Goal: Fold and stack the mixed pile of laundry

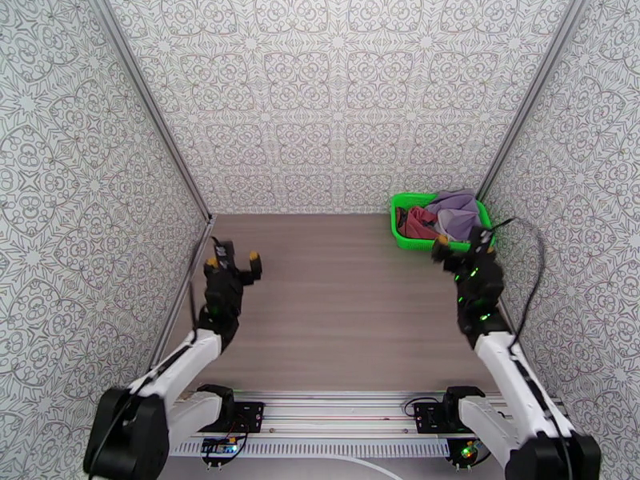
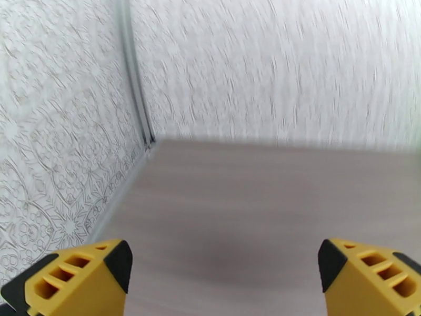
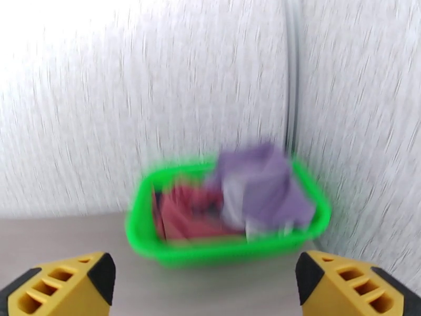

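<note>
Left tool [image 1: 233, 260] open and empty above the tabletop [image 1: 336, 298] near its left edge, right tool [image 1: 462, 240] open and empty just before the green basket [image 1: 398, 227] at the far right corner, which holds the dark red tank top [image 1: 418, 223] and the lavender garment [image 1: 456, 211].

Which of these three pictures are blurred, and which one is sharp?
Top external view: sharp, the green basket, the lavender garment and the red top read clearly. Right wrist view: strong motion blur smears the basket and clothes. Left wrist view: the wall pattern is smeared, the yellow fingers are sharp.
</note>
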Motion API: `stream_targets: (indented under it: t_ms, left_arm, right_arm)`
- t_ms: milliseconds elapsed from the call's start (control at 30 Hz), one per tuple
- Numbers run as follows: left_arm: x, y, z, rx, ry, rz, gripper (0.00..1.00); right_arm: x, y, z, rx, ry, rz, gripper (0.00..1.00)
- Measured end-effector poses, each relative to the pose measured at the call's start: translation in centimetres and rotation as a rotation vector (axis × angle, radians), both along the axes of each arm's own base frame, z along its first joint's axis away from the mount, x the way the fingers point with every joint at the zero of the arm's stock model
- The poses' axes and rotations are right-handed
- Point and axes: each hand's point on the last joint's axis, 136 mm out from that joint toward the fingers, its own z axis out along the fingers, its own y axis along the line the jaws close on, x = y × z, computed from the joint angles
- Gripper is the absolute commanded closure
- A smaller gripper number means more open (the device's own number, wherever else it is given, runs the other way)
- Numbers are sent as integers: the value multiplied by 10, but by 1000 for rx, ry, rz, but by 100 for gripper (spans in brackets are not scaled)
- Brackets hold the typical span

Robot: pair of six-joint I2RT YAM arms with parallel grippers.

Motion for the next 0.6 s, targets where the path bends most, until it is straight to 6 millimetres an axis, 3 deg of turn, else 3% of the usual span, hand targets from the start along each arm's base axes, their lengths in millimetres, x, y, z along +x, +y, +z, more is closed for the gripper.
stream_targets:
  t_ms: [100, 167, 233, 300, 433, 600]
  left_arm:
    - [6, -16, 38, -63, 32, -18, 1]
    - [6, -38, 47, -75, 87, -59, 1]
    - [3, -68, 45, -70, 169, -121, 1]
    - [-2, -90, 36, -58, 252, -166, 1]
    - [-11, -108, 14, -45, 390, -199, 1]
    - [-23, -122, -13, -19, 505, -225, 1]
  right_arm:
    - [22, 5, 23, 41, 103, 22, 1]
    - [48, 11, 19, 65, 221, 48, 1]
    - [74, 15, -2, 84, 341, 64, 3]
    - [95, 18, -35, 97, 475, 71, 5]
    - [143, 23, -93, 97, 684, 91, 15]
    - [211, 26, -138, 81, 779, 112, 23]
